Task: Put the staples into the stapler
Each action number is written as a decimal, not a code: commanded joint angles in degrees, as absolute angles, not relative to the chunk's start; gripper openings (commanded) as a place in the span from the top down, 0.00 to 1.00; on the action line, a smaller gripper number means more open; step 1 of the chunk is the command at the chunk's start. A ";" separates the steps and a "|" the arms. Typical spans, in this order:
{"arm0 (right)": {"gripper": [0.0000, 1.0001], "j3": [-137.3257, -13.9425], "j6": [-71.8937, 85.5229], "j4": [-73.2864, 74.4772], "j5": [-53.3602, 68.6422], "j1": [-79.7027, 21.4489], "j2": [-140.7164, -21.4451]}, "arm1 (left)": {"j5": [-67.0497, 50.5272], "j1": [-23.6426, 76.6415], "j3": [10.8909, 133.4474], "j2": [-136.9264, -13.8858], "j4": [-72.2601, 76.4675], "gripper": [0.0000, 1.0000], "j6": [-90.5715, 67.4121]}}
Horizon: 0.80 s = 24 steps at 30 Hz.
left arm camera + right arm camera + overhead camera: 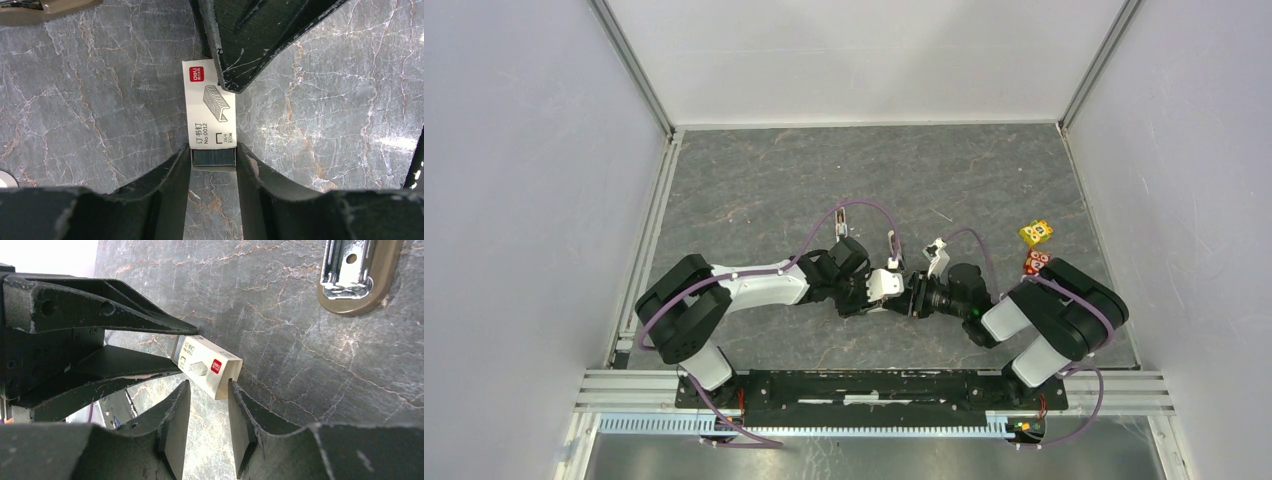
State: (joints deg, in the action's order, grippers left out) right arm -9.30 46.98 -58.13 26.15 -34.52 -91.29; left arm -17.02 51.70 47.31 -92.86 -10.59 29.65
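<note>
The staples' whitish box point(207, 100) with a red mark is held off the grey table. Its sleeve is slid back, and dark staple strips point(213, 156) show at the near end. My left gripper point(214, 150) is shut on that end. My right gripper point(209, 385) is open, its tips straddling the box's red-marked end point(215, 371), with one finger point(235, 395) touching it. The tan and chrome stapler point(357, 277) lies open on the table beyond. Its edge shows in the left wrist view point(45, 7). In the top view both grippers meet at the box point(886, 283), and I cannot make out the stapler.
A yellow cartoon-face cube point(1036, 232) and a red one point(1035, 262) sit at the right, close to the right arm's elbow. White walls and metal rails point(649, 210) bound the table on three sides.
</note>
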 commanded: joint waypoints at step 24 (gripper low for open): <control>0.98 -6.01 51.08 -73.99 30.89 -29.42 -96.52 | -16.45 51.42 50.75 -94.48 -10.77 0.64 29.86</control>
State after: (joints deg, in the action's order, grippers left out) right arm -7.64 51.29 -68.66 28.80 -30.68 -96.75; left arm -16.84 51.72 48.62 -93.30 -10.92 29.65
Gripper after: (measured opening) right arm 0.039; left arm 0.390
